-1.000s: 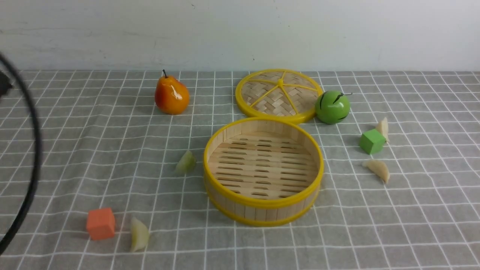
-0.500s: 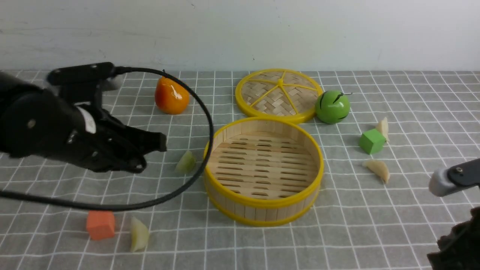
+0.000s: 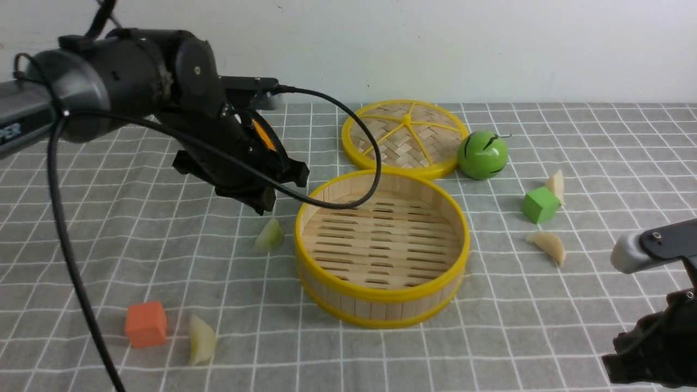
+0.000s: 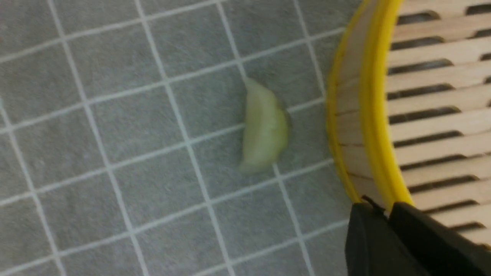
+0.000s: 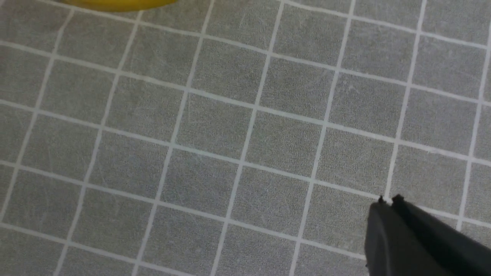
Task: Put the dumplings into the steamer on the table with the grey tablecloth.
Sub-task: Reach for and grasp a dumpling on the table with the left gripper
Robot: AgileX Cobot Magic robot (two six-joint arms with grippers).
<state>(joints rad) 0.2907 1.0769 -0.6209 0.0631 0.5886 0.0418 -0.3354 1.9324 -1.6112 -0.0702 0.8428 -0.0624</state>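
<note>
Progress: zero of four | I see all dumplings [image 3: 270,235] on desk [image 3: 109,228], steamer [image 3: 381,298] empty | left tool [image 4: 385,209], right tool [image 5: 388,201] closed, holding nothing.

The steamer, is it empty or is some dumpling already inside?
Empty. The steamer floor shows only bare slats; the four dumplings lie outside on the cloth.
</note>
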